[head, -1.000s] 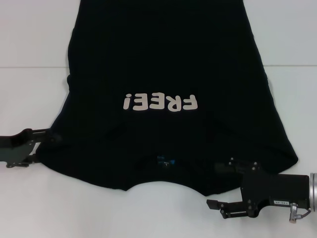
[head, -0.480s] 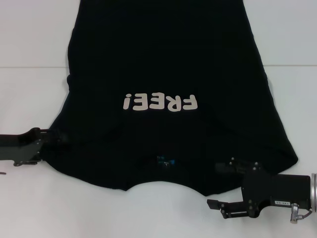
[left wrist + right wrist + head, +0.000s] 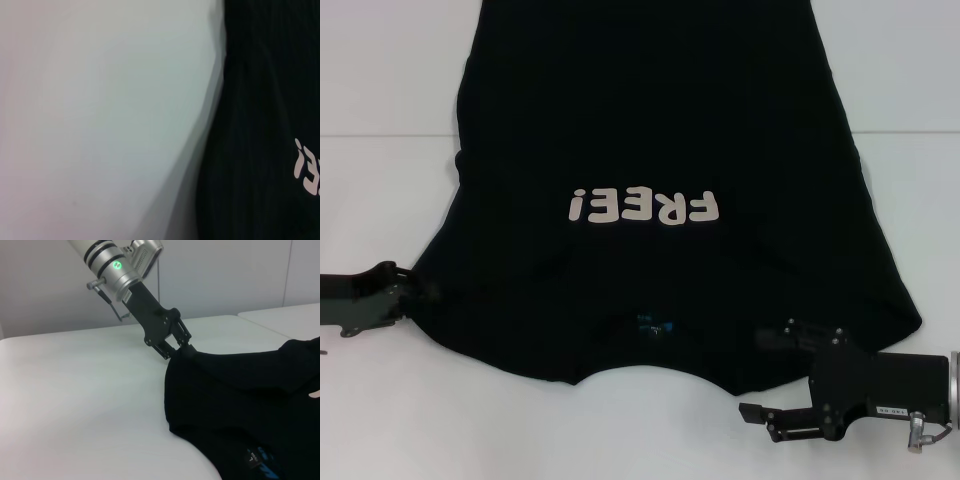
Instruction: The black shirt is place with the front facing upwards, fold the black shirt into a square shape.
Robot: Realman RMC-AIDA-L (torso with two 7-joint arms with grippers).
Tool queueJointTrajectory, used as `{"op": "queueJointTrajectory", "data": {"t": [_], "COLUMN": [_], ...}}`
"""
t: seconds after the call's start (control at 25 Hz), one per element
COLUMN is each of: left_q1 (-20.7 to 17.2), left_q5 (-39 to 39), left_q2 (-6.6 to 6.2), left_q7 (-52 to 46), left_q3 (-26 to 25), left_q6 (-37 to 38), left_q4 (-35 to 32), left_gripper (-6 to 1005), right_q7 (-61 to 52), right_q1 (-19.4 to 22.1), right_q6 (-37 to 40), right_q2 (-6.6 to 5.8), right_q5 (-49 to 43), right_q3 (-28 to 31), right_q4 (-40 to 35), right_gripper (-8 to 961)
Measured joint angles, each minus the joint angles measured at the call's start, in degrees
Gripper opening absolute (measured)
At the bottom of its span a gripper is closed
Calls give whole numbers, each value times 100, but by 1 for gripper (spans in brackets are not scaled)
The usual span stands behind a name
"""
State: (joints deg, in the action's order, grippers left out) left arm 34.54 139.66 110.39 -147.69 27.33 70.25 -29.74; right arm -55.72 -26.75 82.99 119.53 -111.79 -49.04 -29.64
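Black shirt (image 3: pixel 660 150) flat, left gripper (image 3: pixel 415 288) at its sleeve edge

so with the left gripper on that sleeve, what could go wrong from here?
1. The left gripper is closing on only the sleeve edge of the black shirt; a thin bite may slip out mid-fold.
2. The right gripper lies at the near shoulder; it holds nothing yet, so the fold may come out uneven.
3. Cloth may bunch at the pinch, so creases may carry into the fold.
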Motion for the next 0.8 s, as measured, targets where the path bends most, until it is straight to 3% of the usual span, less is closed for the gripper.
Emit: {"op": "queueJointTrajectory", "data": {"t": [0.32, 0.44, 0.64, 0.8], "left_q1": [0, 0, -6, -8], "left_q5": [-8, -31, -53, -54], "left_q2": [0, 4, 7, 9], "left_q7": [74, 152, 290, 392], "left_q3": [0, -6, -34, -34], "left_q6": [-29, -36, -42, -11], "left_q4": [-4, -5, 3, 2], "left_gripper": [324, 90, 27, 27], "right_q7": [0, -55, -859, -3150], "right_q1": [3, 3, 14, 12], "right_q6": [38, 37, 136, 216], "right_q2": [0, 0, -63, -318], "right_q5": [9, 9, 9, -63], "right_q3": [10, 80, 543, 773], "right_q4": [3, 3, -83, -613], "right_gripper": [955, 955, 952, 949]}}
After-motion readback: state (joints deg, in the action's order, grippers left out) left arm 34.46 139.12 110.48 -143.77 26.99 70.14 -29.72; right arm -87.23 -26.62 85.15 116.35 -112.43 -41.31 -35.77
